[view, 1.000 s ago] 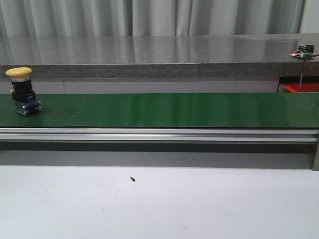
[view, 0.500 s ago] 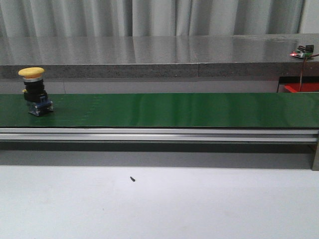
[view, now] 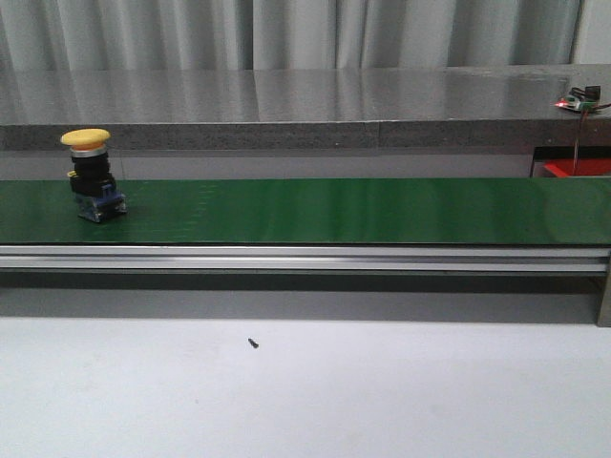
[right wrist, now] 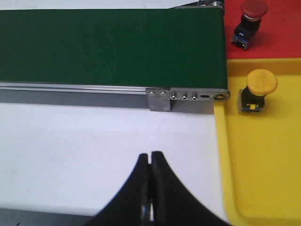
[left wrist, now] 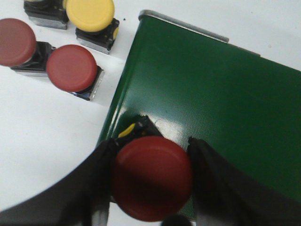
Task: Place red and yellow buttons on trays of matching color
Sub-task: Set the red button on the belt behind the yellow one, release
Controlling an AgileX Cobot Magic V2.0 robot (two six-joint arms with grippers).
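Buttons are partly sorted: one red button [right wrist: 249, 21] stands on the red tray [right wrist: 282, 33], one yellow button [right wrist: 256, 92] on the yellow tray [right wrist: 263, 179]. Another yellow-capped button [view: 91, 175] rides near the conveyor belt's [view: 334, 210] left end. The left gripper [left wrist: 150, 181] grips a red-capped button [left wrist: 151, 176] over the belt's edge; more wait beside. The right gripper [right wrist: 150, 181] is closed, empty.

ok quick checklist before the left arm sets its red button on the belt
1. Grip: left gripper shut on the red button - ok.
2. Drop spot: green belt beneath the red button looks bare - ok.
3. Belt traffic: yellow button upright near the belt's left end - ok.
4. Right gripper shut, off the belt - ok.
5. Trays: red tray and yellow tray each hold one matching button - ok.
6. Height of the red button above the belt - cannot tell.
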